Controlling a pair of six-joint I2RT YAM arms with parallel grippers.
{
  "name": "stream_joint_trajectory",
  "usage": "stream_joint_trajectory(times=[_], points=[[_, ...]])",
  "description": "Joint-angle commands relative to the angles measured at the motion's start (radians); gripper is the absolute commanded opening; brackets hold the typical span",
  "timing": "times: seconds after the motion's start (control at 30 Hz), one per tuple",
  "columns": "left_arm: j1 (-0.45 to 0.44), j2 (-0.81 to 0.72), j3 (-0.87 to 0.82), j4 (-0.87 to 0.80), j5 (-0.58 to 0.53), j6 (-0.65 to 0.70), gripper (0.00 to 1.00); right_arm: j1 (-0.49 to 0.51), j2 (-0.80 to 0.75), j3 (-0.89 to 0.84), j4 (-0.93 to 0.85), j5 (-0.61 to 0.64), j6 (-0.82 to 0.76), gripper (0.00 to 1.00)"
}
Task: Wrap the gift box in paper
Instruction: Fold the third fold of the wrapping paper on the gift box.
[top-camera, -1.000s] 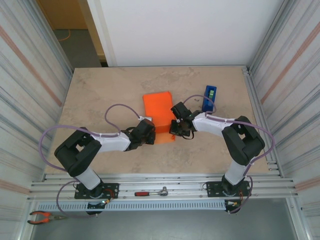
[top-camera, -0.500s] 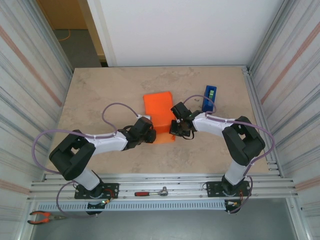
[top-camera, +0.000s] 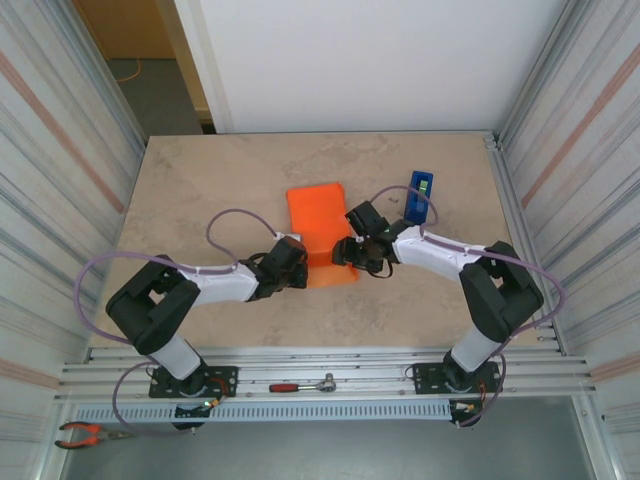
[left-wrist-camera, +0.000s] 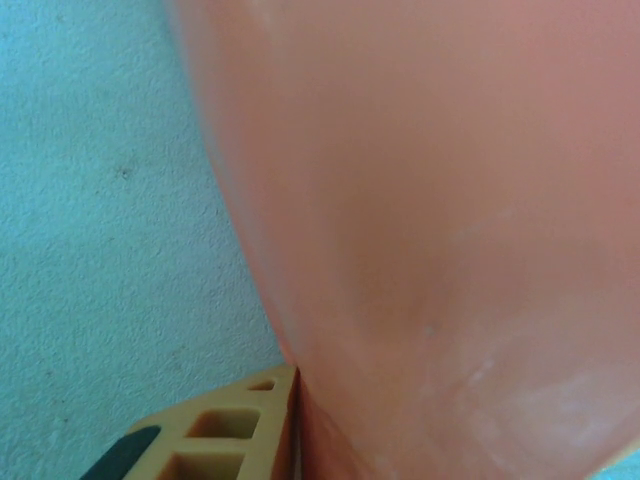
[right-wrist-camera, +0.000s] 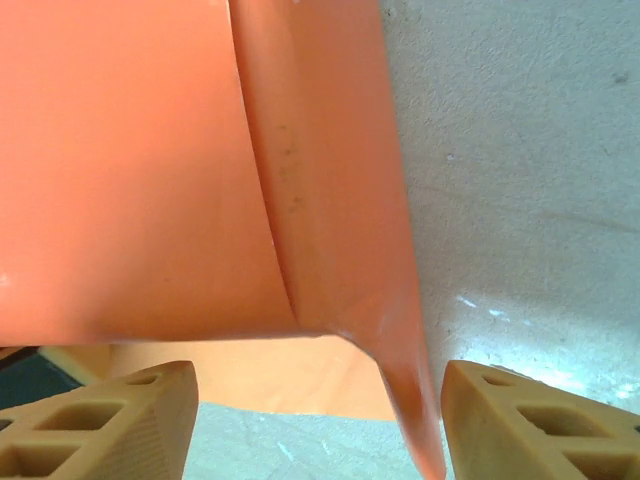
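pale stone worktop (top-camera: 200, 200) is carrying everything. at the gift box (top-camera: 318, 215)'s near end, left fingers (left-wrist-camera: 225, 440) are lying against the paper (left-wrist-camera: 420, 250), grip unclear. right fingers (right-wrist-camera: 110, 420) are standing wide open astride a paper flap, holding nothing. the box's long axis is running away from both arms.

Blue tape dispenser (top-camera: 419, 196) sits on the tan table (top-camera: 200, 210).

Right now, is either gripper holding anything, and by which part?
Right gripper: jaws apart, nothing held; a paper flap lies between them. Left gripper: one finger lies against the paper; whether it grips cannot be told.
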Motion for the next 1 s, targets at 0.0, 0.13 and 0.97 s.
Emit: stream_joint_trajectory(times=[0.0, 0.13, 0.97], points=[[-0.007, 0.012, -0.012, 0.017, -0.018, -0.017, 0.2, 0.004, -0.002, 0.008, -0.048, 0.004, -0.005, 0.68], [-0.008, 0.01, -0.013, 0.021, -0.018, -0.017, 0.21, 0.004, 0.041, 0.018, -0.035, 0.038, 0.008, 0.67], [0.178, -0.163, 0.119, -0.041, 0.337, 0.13, 0.07, 0.0, 0.078, -0.019, 0.017, 0.05, 0.02, 0.54]])
